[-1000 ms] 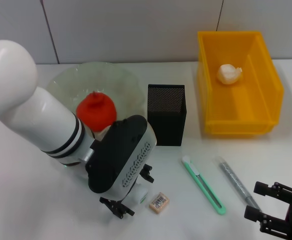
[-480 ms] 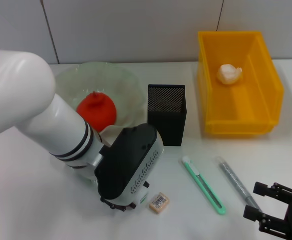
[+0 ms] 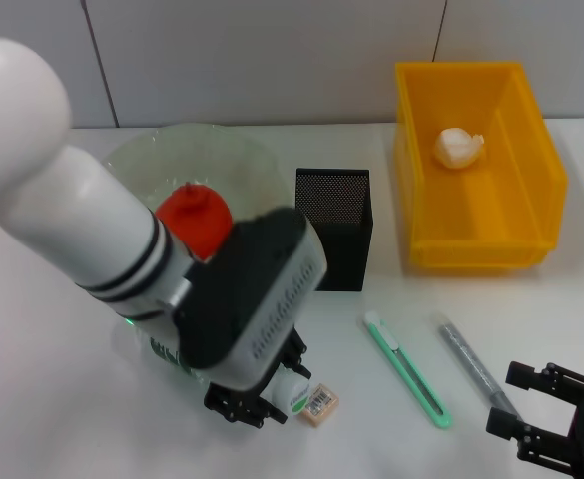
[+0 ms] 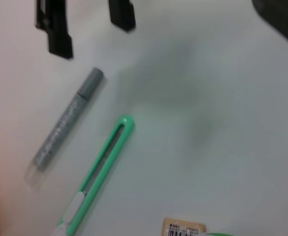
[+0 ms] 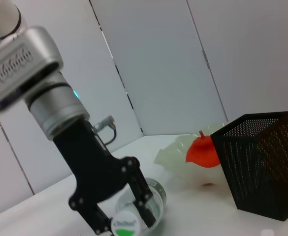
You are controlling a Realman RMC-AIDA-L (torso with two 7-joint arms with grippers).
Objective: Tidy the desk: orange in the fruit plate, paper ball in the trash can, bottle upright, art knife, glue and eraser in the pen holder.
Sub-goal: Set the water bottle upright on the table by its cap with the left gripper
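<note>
The clear bottle (image 3: 297, 398) lies on its side at the table's front, its white cap toward the eraser (image 3: 318, 403). My left gripper (image 3: 255, 404) is shut on the bottle (image 5: 153, 196) near the cap; the right wrist view shows that left gripper (image 5: 125, 222) with a finger on each side of the neck. The green art knife (image 3: 406, 369) and the grey glue stick (image 3: 474, 366) lie to the right. The orange (image 3: 194, 215) sits in the glass fruit plate (image 3: 142, 160). The paper ball (image 3: 458, 147) lies in the yellow trash can (image 3: 546, 170). My right gripper (image 3: 551, 414) rests open at the front right.
The black mesh pen holder (image 3: 333, 228) stands in the middle, behind the knife. The left wrist view shows the glue (image 4: 65, 128), knife (image 4: 99, 172) and eraser (image 4: 183, 228) on the white tabletop. My left arm hides most of the bottle's body.
My left arm rose and shifted a little while closing its gripper on the lying bottle, and the fingers now clasp its neck. The right gripper has not moved.
</note>
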